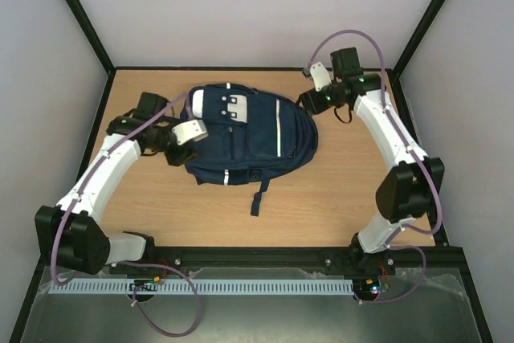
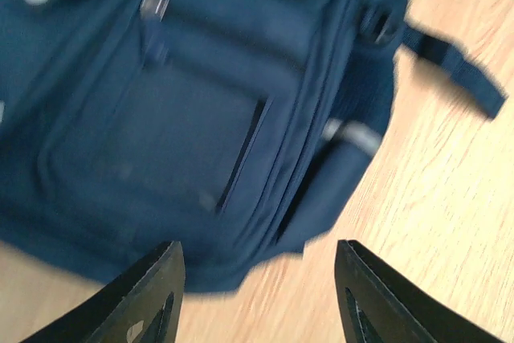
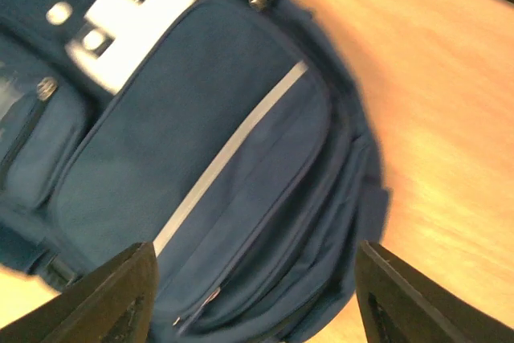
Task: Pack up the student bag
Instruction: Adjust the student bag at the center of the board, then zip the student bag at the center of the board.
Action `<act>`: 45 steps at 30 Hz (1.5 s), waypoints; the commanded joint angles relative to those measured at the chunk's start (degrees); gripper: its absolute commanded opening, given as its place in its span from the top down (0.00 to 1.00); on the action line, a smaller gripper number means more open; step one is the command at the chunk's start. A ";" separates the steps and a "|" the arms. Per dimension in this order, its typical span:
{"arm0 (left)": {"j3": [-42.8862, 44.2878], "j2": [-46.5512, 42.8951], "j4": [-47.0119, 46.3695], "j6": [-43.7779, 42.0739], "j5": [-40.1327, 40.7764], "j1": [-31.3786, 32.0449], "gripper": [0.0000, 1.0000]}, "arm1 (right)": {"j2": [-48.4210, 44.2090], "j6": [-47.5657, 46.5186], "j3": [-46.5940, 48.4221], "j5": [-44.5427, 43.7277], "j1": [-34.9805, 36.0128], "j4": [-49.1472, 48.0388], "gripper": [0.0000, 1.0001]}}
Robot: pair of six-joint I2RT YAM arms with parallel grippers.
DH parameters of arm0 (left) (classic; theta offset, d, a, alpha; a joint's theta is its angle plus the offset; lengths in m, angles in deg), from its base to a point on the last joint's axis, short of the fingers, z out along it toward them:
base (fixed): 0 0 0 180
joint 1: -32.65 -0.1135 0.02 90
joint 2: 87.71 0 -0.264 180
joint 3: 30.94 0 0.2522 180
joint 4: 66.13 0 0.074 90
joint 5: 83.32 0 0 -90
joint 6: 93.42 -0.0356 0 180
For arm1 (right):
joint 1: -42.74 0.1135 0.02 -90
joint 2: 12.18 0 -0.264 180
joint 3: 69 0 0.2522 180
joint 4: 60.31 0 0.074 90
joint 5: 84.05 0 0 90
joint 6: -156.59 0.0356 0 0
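pale wooden counter [image 1: 337, 198] carries the large navy blue fabric backpack [image 1: 249, 134] lying front-up, likely so the left pincer [image 2: 259, 247] and right pincer [image 3: 254, 248], both open and empty, can reach its zips.

Both wrist views blur the student bag [image 2: 201, 118] (edges cropped).

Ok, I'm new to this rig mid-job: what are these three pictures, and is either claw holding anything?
The wide picture looks down from above and behind two robot arms, the left arm and the right arm, bolted at the near edge of the table. A navy backpack lies flat between them. The other two pictures come from a camera on each wrist; the dark wedges at the bottom are that claw's own fingers. The left gripper and right gripper both stand open, pointed at the bag, holding nothing.
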 commanded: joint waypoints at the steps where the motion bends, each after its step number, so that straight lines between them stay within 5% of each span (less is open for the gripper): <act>1: 2.72 0.43 -7.01 4.32 -3.07 9.18 0.45 | -5.71 -3.27 -12.01 8.65 0.91 1.58 0.35; 10: 4.95 13.40 -20.75 26.52 -5.68 15.40 0.38 | -9.23 -5.72 -24.16 6.90 3.74 -2.05 0.49; 23: 5.50 16.66 -22.18 28.26 -4.94 18.57 0.38 | -3.60 -5.07 -25.04 -3.02 6.12 -3.12 0.51; 38: 5.21 16.43 -22.74 28.51 -4.06 18.75 0.37 | -0.34 -7.45 -25.76 -1.04 7.15 -0.16 0.43; 45: 4.44 15.99 -22.88 28.50 -3.51 18.84 0.37 | 3.21 -5.64 -24.64 -6.76 7.28 -2.83 0.52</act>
